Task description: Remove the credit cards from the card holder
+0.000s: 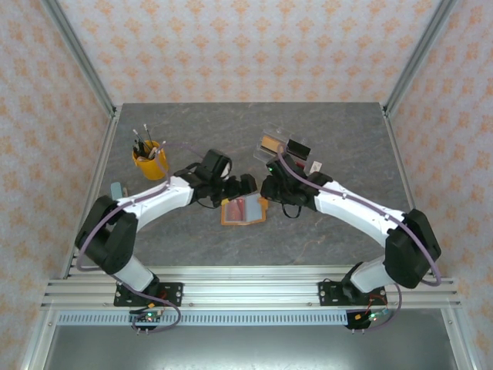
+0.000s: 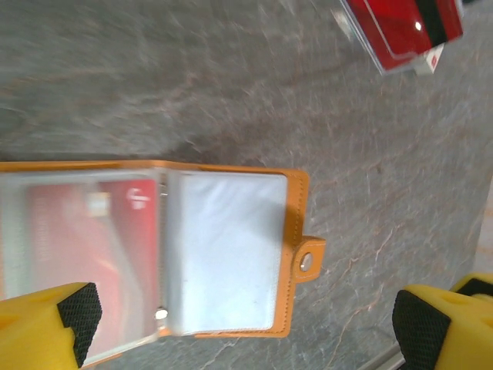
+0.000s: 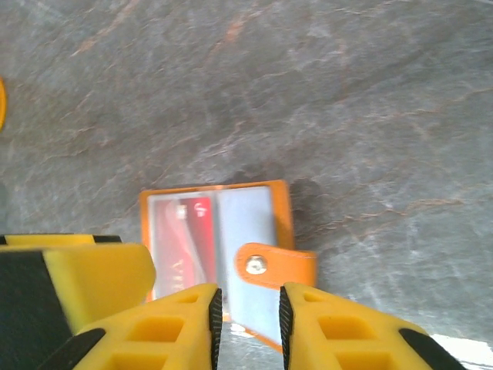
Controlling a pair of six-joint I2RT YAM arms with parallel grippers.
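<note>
Currently the card holder (image 1: 243, 210) lies open at the centre of the table (image 1: 192, 131), between both grippers. One clear sleeve holds a red card (image 2: 85, 239), its white print too blurred to read. The tab clasp (image 2: 308, 260) is on the outer edge. The left gripper (image 2: 246, 324) has its fingers wide apart over the holder. The right gripper (image 3: 246, 320) has its fingers nearly together; they do not grip the holder's edge, though how far they are from it is unclear.

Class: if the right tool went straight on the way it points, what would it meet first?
Probably the orange tab clasp of the card holder, ahead of the right tool; depth is unclear.
</note>
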